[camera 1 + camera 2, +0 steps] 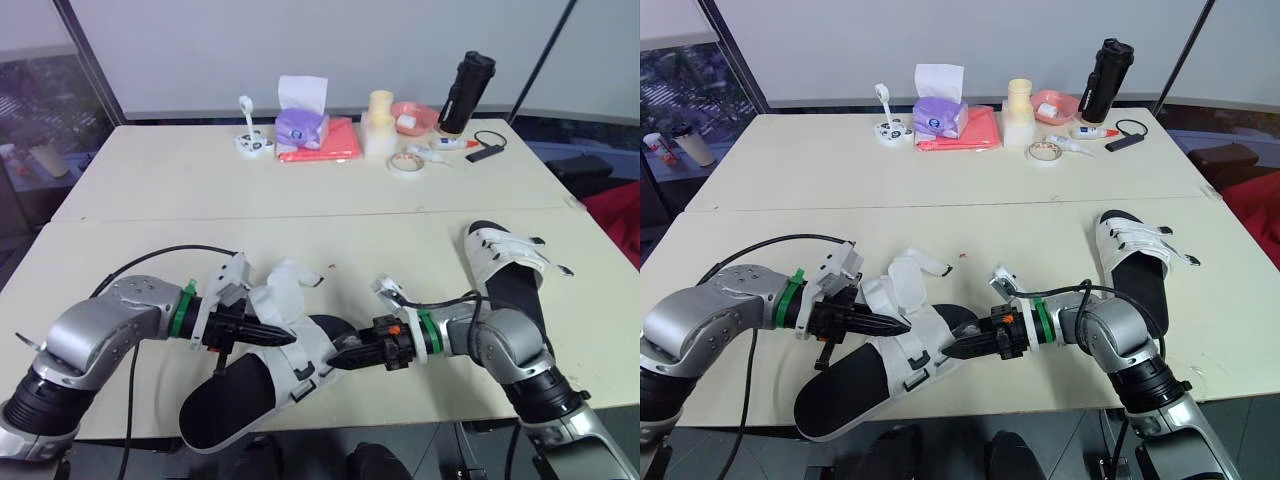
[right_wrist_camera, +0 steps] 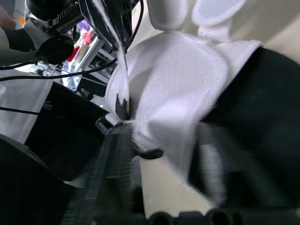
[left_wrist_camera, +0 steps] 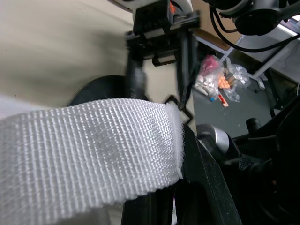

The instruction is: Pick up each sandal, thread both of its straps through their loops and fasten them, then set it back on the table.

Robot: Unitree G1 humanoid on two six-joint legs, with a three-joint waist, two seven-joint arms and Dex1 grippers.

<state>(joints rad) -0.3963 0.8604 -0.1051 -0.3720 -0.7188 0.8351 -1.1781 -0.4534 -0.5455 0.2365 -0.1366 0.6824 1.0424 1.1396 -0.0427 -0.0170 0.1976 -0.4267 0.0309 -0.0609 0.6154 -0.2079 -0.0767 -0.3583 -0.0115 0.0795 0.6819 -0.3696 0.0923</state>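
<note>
Sandal 1 (image 1: pixel 240 395) lies at the table's (image 1: pixel 200 180) near edge, its white strap (image 3: pixel 89 154) pinched in the left gripper (image 1: pixel 285 338). Right gripper (image 1: pixel 340 360) meets its side; whether it grasps, I cannot tell. Sandal 2 (image 1: pixel 510 275) rests well apart.

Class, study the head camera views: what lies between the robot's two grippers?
A white strap of the near sandal lies between the left gripper and the right gripper; both eye views show it.

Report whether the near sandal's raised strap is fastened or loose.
Loose: the strap curls up off the sandal, its free end hanging in air, not pressed down.
</note>
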